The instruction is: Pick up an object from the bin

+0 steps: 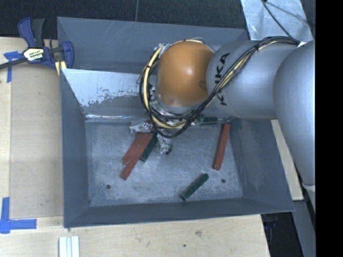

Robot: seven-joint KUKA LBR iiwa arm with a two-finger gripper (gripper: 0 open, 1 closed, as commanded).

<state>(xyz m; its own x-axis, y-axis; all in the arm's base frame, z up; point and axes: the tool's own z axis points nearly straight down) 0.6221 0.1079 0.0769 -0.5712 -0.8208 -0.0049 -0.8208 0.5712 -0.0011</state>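
Note:
My gripper (pixel 163 143) reaches down under the arm's orange dome into the back middle of the bin. It is right beside the upper end of a short dark green bar (pixel 148 149). That bar leans against a long red-brown bar (pixel 134 155), which runs diagonally toward the front left. Whether the gripper touches either bar is hidden by the wrist.
A second red-brown bar (pixel 220 146) lies nearly upright on the right side of the bin. Another dark green bar (pixel 194 187) lies near the front wall. A dark strip (pixel 210 121) shows at the back, under the arm. The arm's dome and cables cover the back middle.

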